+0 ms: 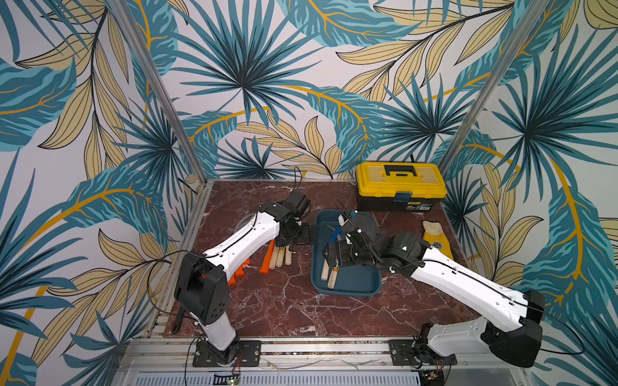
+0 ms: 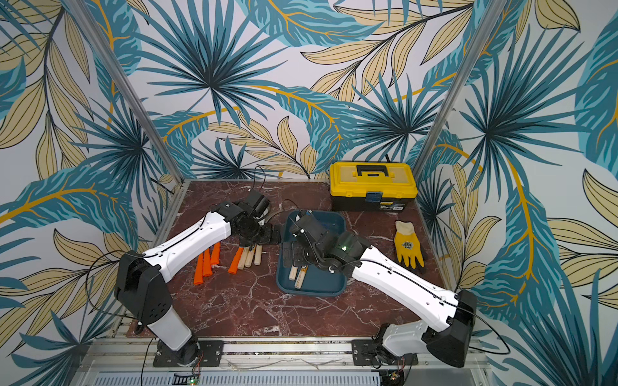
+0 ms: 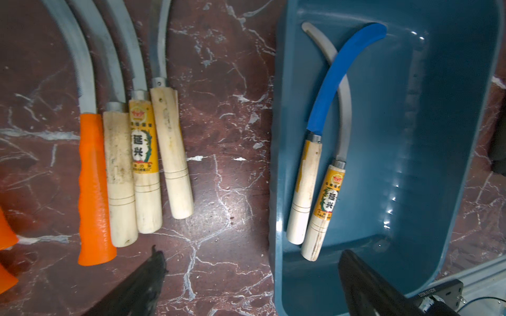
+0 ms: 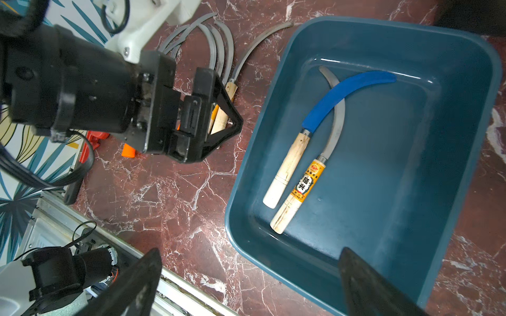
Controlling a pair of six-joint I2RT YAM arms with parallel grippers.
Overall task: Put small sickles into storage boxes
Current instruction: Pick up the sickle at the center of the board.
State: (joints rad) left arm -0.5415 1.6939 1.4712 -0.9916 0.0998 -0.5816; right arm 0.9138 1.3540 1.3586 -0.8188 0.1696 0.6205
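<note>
Left wrist view: my left tool (image 3: 252, 251) stands fully open and empty, and the right tool (image 4: 250, 250) gapes just as wide with nothing in it. Two sickles (image 3: 327, 202) lie crossed in the tray (image 1: 354, 284) at centre frame in a top view, one blue-bladed and one grey. Left of it on the counter (image 1: 267, 310) I count three wood handles (image 3: 120, 177) and apparently four orange handles (image 2: 207, 264). They look light and stiff, with thin, sharp blades lying flat. I'd grip mid-handle, though the round wood may roll.

Glossy plastic tray (image 4: 397, 177); wooden sickle handles (image 3: 175, 164); matt metal blades (image 3: 80, 60); polished marble-look table (image 3: 227, 123).
</note>
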